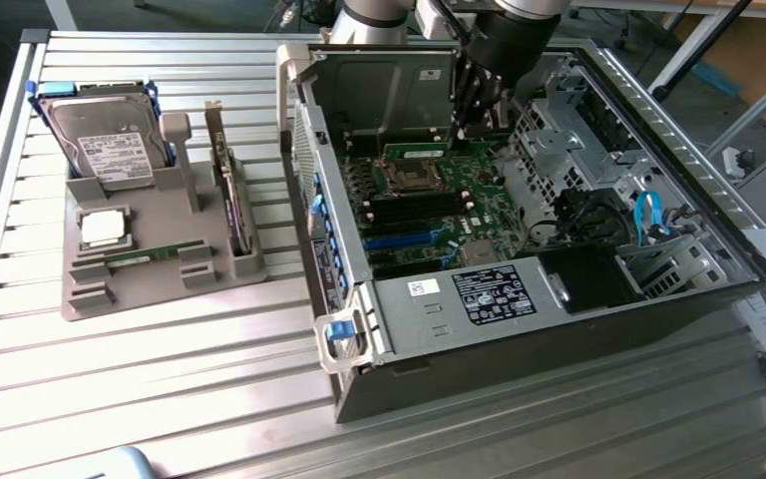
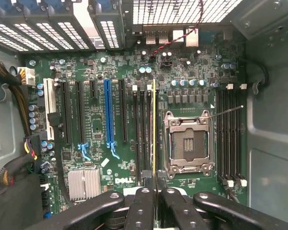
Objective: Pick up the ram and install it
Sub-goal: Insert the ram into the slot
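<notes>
While the fingers pinch the ram edge-on, pickup is complete; seating in the slots beyond them apparently remains.

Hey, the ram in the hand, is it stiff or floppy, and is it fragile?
Probably stiff: the ram runs dead straight, edge-on, from the hand. Likely light, being so thin. Perhaps fragile if twisted, since it shows just a slim edge.
</notes>
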`<move>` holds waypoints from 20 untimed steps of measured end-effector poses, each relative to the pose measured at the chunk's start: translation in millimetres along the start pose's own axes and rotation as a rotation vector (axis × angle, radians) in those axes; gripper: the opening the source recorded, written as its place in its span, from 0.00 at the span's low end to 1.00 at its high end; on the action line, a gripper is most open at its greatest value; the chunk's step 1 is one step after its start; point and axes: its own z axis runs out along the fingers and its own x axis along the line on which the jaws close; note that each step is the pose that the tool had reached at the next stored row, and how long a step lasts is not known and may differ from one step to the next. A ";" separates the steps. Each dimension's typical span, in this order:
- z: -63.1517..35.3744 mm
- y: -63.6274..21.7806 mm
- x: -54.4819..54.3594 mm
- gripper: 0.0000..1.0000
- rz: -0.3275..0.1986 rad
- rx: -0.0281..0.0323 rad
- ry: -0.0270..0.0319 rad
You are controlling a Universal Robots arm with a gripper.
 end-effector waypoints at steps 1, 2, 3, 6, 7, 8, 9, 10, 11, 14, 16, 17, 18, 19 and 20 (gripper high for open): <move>0.0 0.0 0.0 0.12 0.000 0.0000 0.0001; 0.0 0.0 0.0 0.12 0.000 0.0000 0.0001; 0.0 0.0 0.0 0.12 -0.001 0.0000 0.0001; 0.1 0.0 0.0 0.12 -0.012 -0.0004 0.0001; 0.1 0.0 0.0 0.12 -0.017 -0.0007 0.0001; 0.1 0.0 0.0 0.12 -0.020 -0.0009 0.0001; 0.1 0.0 0.0 0.12 -0.020 -0.0009 0.0001; 0.1 -0.1 0.0 0.12 -0.020 -0.0009 0.0001; 0.2 0.0 0.0 0.12 -0.020 -0.0009 0.0001; 2.3 -0.1 0.2 0.12 -0.020 -0.0009 0.0000; 7.0 -0.1 0.4 0.12 -0.020 -0.0005 -0.0001; 9.6 -0.1 0.6 0.12 -0.020 -0.0004 0.0000; 13.0 -0.1 0.7 0.12 -0.020 -0.0002 0.0001; 15.5 -0.1 0.9 0.12 -0.020 0.0001 0.0000; 17.4 0.0 1.0 0.12 -0.020 0.0002 0.0001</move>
